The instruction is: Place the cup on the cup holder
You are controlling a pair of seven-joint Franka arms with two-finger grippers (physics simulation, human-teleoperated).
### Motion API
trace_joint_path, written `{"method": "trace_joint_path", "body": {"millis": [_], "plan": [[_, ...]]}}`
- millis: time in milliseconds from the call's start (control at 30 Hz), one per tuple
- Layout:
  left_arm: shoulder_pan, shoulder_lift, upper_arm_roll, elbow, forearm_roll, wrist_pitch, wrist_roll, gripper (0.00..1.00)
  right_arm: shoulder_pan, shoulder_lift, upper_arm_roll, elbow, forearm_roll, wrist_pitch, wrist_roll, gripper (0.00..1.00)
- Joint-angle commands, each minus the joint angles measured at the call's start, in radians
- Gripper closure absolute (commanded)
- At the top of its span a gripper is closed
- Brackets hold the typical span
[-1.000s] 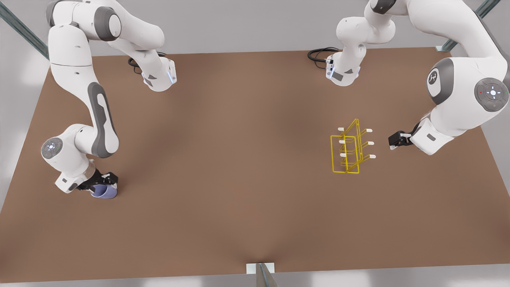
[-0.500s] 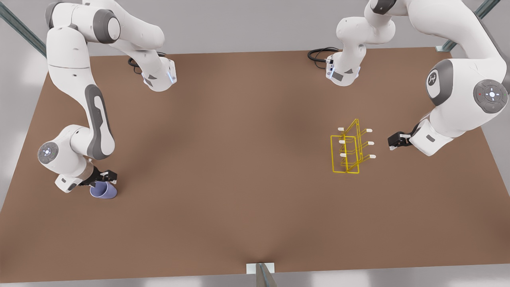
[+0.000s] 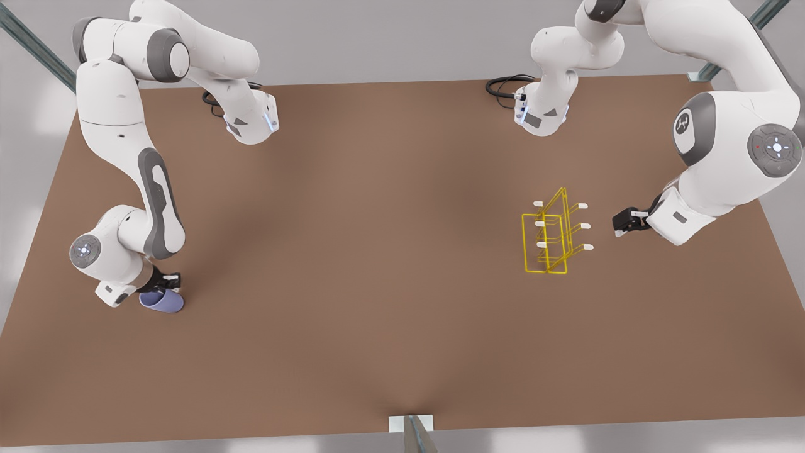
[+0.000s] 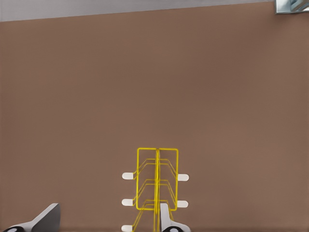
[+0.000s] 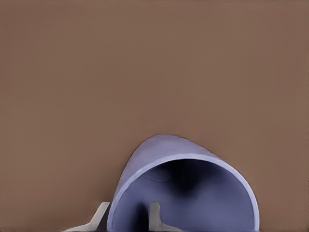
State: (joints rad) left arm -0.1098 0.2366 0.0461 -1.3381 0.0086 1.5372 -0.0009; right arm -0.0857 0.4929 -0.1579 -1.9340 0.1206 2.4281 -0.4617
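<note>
The lavender-blue cup (image 3: 162,301) rests on the table at the front view's left. Seen in the right wrist view, the cup (image 5: 183,193) has its mouth turned to the camera. My right gripper (image 3: 168,283) is down on its rim, and the right gripper (image 5: 128,209) straddles the cup wall, one finger outside and one inside. Its fingers are narrowed, with a gap left on the inner side. The yellow cup holder (image 3: 548,239) stands upright at the front view's right. My left gripper (image 3: 620,224) waits open just beyond the holder's capped prongs, and the left gripper (image 4: 108,207) faces the cup holder (image 4: 157,181).
The brown table (image 3: 377,251) stretches wide and bare between cup and rack. Both arm bases (image 3: 251,123) stand at the far edge with black cables. A metal post (image 3: 412,428) rises at the near edge.
The right gripper has sunk lower onto the cup's rim and its fingers have drawn closer together. The cup has shifted only slightly. The left arm has stayed still.
</note>
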Motion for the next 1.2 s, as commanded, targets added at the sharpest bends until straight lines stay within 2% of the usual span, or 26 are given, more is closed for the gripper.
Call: {"method": "trace_joint_path", "body": {"millis": [0,67,233,267,433,567,633,667,700,767,900,1067,1133,1167], "plan": [[0.001,0.000,0.000,0.000,0.001,0.000,-0.001,0.00,-0.002,0.001,0.000,0.001,-0.010,-0.003,-0.046,0.67],[0.001,0.003,0.000,0.000,-0.001,0.001,-0.001,0.00,-0.008,0.001,0.000,0.000,-0.010,-0.006,-0.052,0.79],[-0.001,0.000,0.000,0.000,-0.001,-0.002,-0.001,0.00,-0.006,-0.028,0.004,-0.002,-0.010,-0.034,-0.063,0.79],[0.001,-0.003,0.000,0.000,-0.001,-0.002,-0.001,0.00,0.006,-0.066,0.012,-0.003,-0.010,-0.109,-0.064,0.79],[-0.002,-0.006,-0.006,0.000,0.001,-0.008,-0.005,0.00,0.006,-0.183,0.176,-0.003,0.011,-0.284,-0.101,0.79],[-0.002,-0.003,-0.006,0.000,0.001,-0.005,-0.005,0.00,0.010,-0.146,0.328,0.035,0.203,-0.297,-0.120,0.79],[-0.004,-0.003,-0.008,0.000,0.002,-0.008,-0.005,0.00,0.030,-0.102,0.399,0.062,0.387,-0.277,-0.133,0.79],[-0.008,-0.002,-0.009,0.000,0.002,-0.008,-0.005,0.00,0.041,-0.076,0.426,0.076,0.396,-0.279,-0.161,0.79],[-0.008,-0.002,-0.009,0.000,0.002,-0.006,-0.005,0.00,0.044,-0.045,0.431,0.099,0.425,-0.279,-0.224,0.79],[-0.008,0.000,-0.009,0.000,0.002,-0.008,-0.005,0.00,0.037,0.010,0.449,0.119,0.611,-0.281,-0.443,0.79],[-0.008,-0.002,-0.009,0.000,0.002,-0.008,-0.005,0.00,0.026,0.128,0.554,0.204,0.840,-0.279,-0.646,0.79],[-0.010,-0.003,-0.009,0.000,0.002,-0.014,-0.010,0.00,0.027,0.377,0.689,0.471,0.903,-0.276,-0.684,0.79],[-0.011,0.000,-0.009,0.000,0.002,-0.014,-0.010,0.00,0.053,0.493,0.759,0.567,0.901,-0.184,-0.669,0.79],[-0.011,0.001,-0.009,0.000,0.002,-0.012,-0.010,0.00,0.069,0.562,0.824,0.606,0.892,-0.086,-0.683,0.79]]}}
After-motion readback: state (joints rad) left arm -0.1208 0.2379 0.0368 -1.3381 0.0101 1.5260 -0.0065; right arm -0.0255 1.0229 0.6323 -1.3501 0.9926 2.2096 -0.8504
